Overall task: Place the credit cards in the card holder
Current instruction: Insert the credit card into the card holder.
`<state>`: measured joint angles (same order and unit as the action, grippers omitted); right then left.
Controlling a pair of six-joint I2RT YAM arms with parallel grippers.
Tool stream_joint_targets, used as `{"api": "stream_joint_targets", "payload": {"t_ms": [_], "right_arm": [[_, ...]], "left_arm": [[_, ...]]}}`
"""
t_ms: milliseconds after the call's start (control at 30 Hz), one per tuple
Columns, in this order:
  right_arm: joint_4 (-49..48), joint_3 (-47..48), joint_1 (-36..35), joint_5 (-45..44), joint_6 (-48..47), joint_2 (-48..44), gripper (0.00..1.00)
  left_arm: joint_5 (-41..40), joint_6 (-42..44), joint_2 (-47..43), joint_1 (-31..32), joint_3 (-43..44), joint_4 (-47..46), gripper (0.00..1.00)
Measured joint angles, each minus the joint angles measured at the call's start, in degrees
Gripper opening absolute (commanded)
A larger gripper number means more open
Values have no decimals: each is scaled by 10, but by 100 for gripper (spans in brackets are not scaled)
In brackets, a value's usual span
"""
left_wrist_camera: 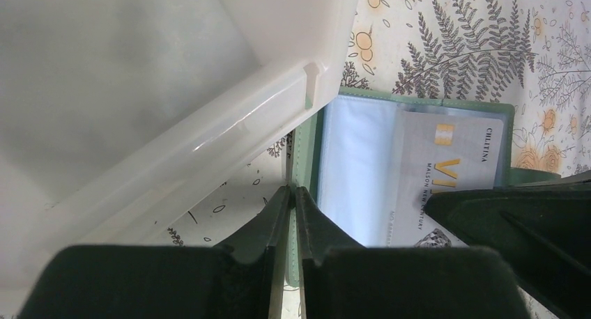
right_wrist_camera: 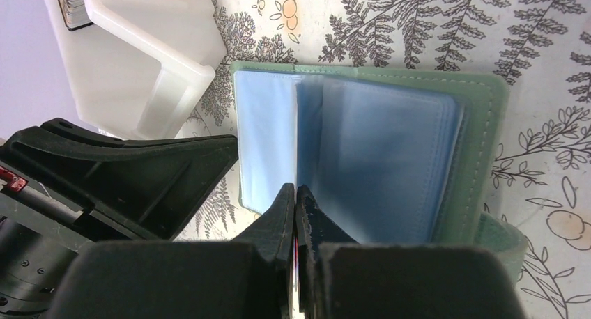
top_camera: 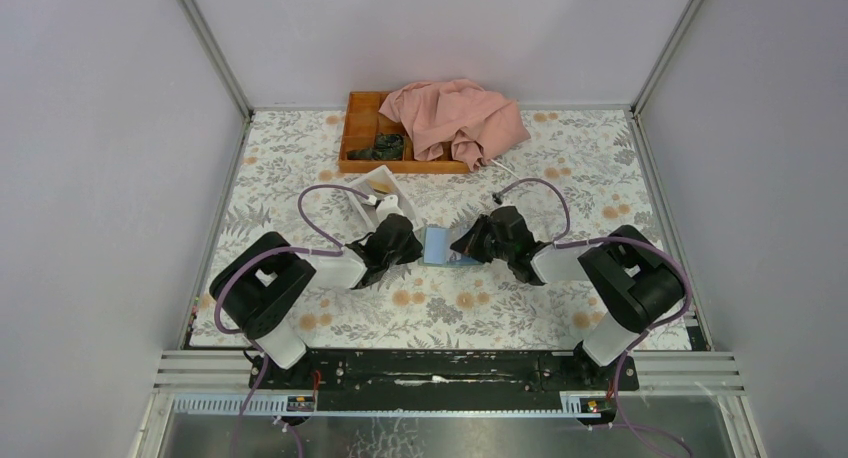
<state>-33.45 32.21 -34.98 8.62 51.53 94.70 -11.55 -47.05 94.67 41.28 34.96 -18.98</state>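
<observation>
The card holder (top_camera: 438, 246) lies open about the middle of the tabletop, dull grey-green cover down, pale blue clear sleeves fanned up. My left gripper (left_wrist_camera: 293, 191) pinches its cover edge. One credit card (left_wrist_camera: 446, 159), pale grey with a gold chip and orange lettering, stands against a sleeve, its lower end nipped in my right gripper (right_wrist_camera: 295, 189)

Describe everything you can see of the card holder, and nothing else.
The card holder lies open on the flowered table, beside the white box. Its dull green cover looks like stitched leather, with a strap at one corner; inside are pale blue, see-through plastic sleeves. The left pincer is shut on one cover edge. The right pincer is shut at the sleeves, seemingly on a grey card.
</observation>
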Motion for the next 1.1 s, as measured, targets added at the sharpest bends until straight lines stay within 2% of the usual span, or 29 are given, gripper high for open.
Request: {"api": "stream_joint_targets", "payload": {"t_ms": [667,1100], "right_arm": [[-104,-13,-3,7,33,59,0],[-113,-47,-5,-2,36,31,0]], "left_arm": [[0,0,5,0,1,-3,14],[0,0,16,1,10,-12,14]]}}
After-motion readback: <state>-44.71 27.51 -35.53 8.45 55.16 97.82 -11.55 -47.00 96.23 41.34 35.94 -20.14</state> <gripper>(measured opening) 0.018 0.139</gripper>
